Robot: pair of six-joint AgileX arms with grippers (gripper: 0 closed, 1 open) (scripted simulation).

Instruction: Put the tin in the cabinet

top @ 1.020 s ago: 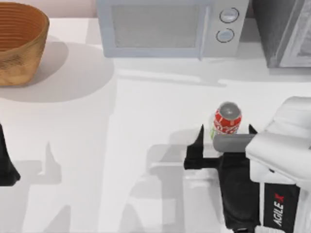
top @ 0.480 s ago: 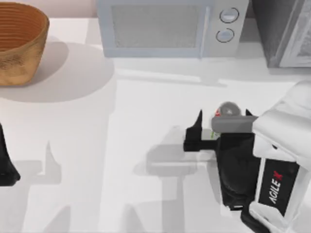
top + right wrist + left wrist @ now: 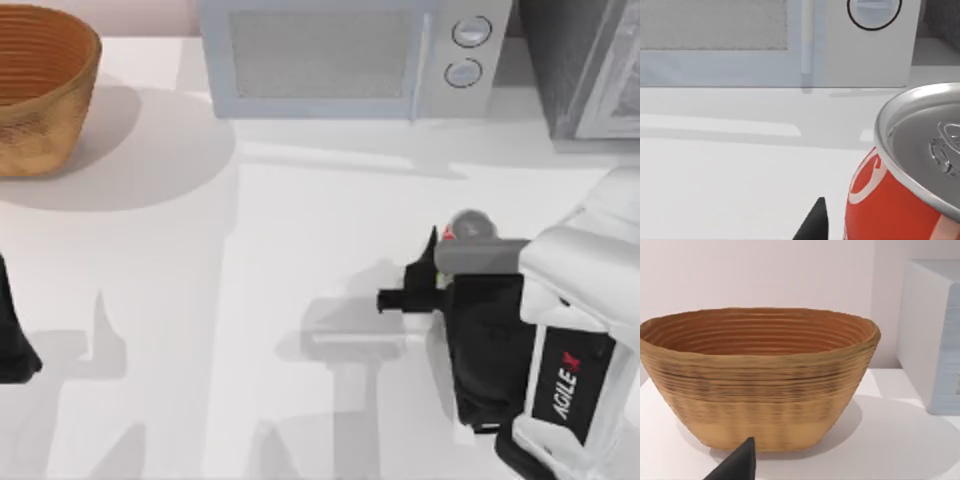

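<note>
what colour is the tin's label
Red with white marks, under a silver top; the tin shows best in the right wrist view.

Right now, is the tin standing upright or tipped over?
Upright: the tin stands on the table, its silver top facing up, label vertical.

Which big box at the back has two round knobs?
The light grey microwave has the two knobs, stacked beside its door. The dark speckled cabinet at the right has none.

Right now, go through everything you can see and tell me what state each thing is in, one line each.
tin: upright on the table, between the right gripper's fingers.
right gripper: down at the tin, fingers narrowed around it; contact not clear.
left gripper: parked at the table's left edge.
cabinet: door looks shut.
microwave: door shut.
basket: upright, nothing inside.
</note>
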